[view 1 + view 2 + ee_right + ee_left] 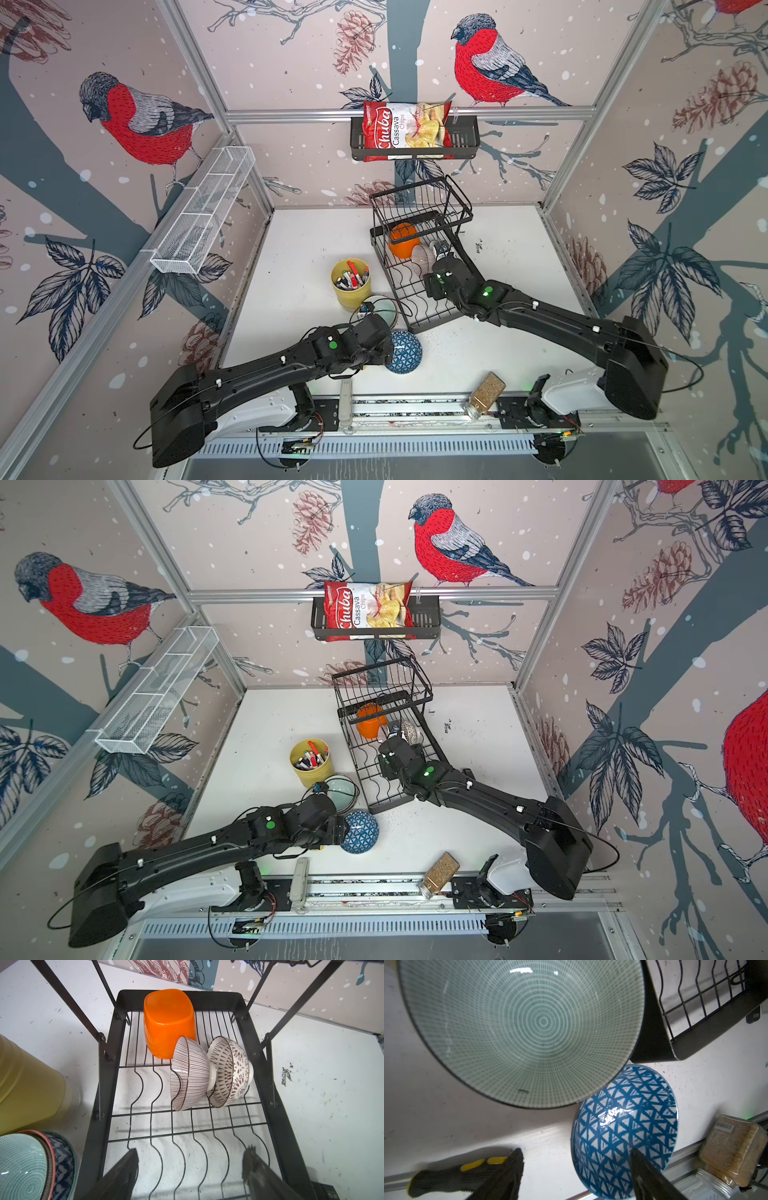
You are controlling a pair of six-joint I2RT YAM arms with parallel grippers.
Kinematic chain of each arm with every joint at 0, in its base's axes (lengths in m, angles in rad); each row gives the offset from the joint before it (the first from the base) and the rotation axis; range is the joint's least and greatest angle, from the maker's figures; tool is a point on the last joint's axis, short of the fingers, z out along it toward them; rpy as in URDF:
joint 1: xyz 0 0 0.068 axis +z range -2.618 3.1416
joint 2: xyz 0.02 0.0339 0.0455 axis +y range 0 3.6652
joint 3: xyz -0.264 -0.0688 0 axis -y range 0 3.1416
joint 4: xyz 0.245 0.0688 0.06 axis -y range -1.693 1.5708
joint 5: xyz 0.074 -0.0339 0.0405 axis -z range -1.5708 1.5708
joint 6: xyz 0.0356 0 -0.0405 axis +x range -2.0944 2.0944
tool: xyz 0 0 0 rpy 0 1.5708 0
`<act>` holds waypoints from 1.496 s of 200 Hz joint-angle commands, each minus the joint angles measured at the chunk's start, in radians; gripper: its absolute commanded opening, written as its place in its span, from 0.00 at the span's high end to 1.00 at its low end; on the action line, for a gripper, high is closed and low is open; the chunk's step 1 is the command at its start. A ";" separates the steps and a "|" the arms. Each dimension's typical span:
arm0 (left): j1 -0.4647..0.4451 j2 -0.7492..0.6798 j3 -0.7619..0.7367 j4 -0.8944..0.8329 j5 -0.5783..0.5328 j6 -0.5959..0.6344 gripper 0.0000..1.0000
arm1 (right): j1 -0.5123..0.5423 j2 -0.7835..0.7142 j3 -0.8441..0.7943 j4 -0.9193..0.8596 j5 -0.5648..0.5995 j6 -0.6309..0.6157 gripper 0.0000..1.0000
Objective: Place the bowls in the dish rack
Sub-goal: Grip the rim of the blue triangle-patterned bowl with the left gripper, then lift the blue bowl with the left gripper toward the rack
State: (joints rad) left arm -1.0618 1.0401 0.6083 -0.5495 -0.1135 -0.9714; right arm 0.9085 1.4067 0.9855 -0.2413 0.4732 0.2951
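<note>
Three bowls (191, 1076) stand in the rack (209, 997) ahead of the right gripper's (191, 1153) parted, empty jaws. The left gripper (576, 1151), parted too, has a finger (648, 1174) over one blue bowl (623, 1126); several nested bowls (31, 1167) lie just beyond.

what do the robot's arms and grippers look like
The left arm and right arm are chunky black links on white bases, each with small white clips, a thin black looping cable and a green dot near the wrist. The left gripper and right gripper have black ribbed fingers.
</note>
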 commanded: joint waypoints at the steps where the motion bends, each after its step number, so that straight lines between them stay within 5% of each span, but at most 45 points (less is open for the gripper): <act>1: -0.019 0.033 -0.007 0.036 -0.009 -0.039 0.24 | -0.006 -0.012 -0.012 0.025 -0.002 0.027 0.20; 47: -0.033 0.137 0.045 0.011 -0.018 -0.014 0.36 | -0.012 -0.021 -0.028 0.026 0.003 0.031 0.20; 88: -0.033 0.232 0.085 -0.002 -0.012 0.005 0.64 | -0.018 -0.035 -0.040 0.023 0.003 0.035 0.20; 207: -0.033 0.282 0.100 -0.025 -0.012 0.049 1.00 | -0.027 -0.012 -0.019 0.003 0.000 0.027 0.20; 299: -0.041 0.130 0.120 -0.082 -0.045 0.140 1.00 | -0.027 -0.031 -0.001 -0.049 -0.041 0.046 0.20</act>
State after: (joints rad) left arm -1.1011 1.2209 0.7116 -0.6189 -0.1352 -0.8654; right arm 0.8825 1.3899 0.9730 -0.2687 0.4454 0.3202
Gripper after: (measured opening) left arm 0.086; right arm 0.799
